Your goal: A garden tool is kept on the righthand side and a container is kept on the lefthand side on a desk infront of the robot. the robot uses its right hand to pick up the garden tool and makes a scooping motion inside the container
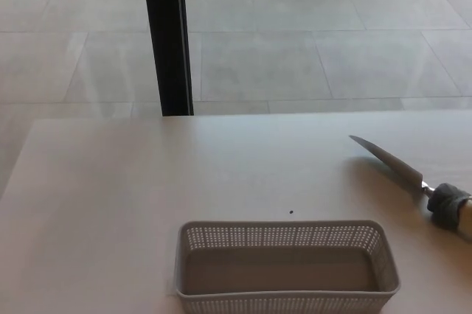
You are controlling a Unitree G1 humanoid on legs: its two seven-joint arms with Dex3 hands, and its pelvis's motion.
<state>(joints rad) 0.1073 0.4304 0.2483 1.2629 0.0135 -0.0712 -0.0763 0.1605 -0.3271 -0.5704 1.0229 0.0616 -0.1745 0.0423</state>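
Pale desk [110, 203] carried white perforated basket [286, 299] at near edge, metal-bladed garden tool [413, 178] lying flat at right, well apart; tiny dark speck [291, 212] between.

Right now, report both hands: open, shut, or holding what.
Left hand: not in view.
Right hand: not in view. The tool lies on the desk, nothing holding it.

Floor [310, 26]: large pale grey tiles with thin darker joints, faintly glossy under soft, even light. Post [167, 34]: black, upright, stood on the floor just behind the desk's far edge. Desk [133, 196]: plain off-white top, matte, filled the lower frame.
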